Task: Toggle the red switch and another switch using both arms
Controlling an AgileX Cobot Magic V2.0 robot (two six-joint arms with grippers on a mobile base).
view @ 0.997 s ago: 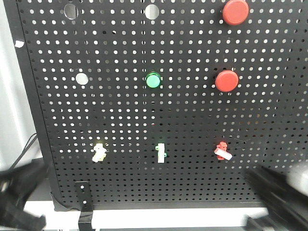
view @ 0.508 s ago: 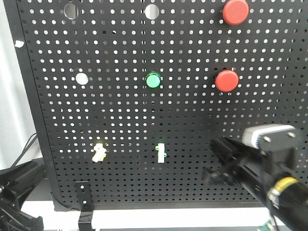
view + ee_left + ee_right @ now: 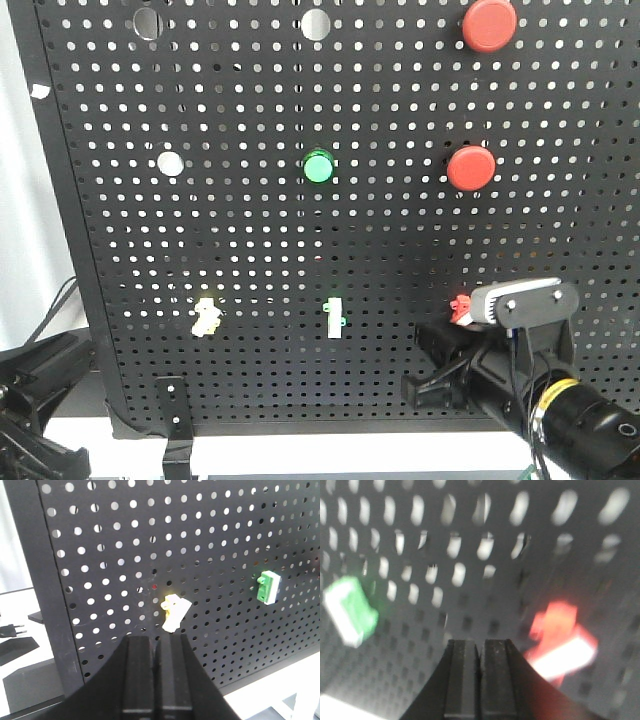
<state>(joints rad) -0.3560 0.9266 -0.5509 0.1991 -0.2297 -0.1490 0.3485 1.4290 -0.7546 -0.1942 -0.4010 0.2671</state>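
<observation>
Presently, the step in hand appears to be the approach to the two toggles on the pegboard (image 3: pixel 250 230). The red switch (image 3: pixel 560 640) sits at 4 o'clock on the board in the front view, where it is partly hidden behind the right hand (image 3: pixel 480 647). In the blurred right wrist view it lies at 3 o'clock from the fingertips, near but apart from them. The yellow switch (image 3: pixel 175 611) sits at 8 o'clock on the board, and in the left wrist view it lies at 1 o'clock from the left hand (image 3: pixel 159 642), just beyond the tips and not touched. The fingers of both hands are pressed together with only a seam between them, and neither hand holds anything. To perform the step well, use each closed pair of fingertips as a single probe. Shift the right hand toward 3 o'clock until the tips line up with the white lever tip, not the red body. Shift the left hand slightly toward 1 o'clock in the same manner. Contact each lever near its end and push along its throw; the direction of that throw cannot be read from these views. Avoid the green-and-white toggle (image 3: pixel 333 318) at 6 o'clock, which is not part of the task.
</observation>
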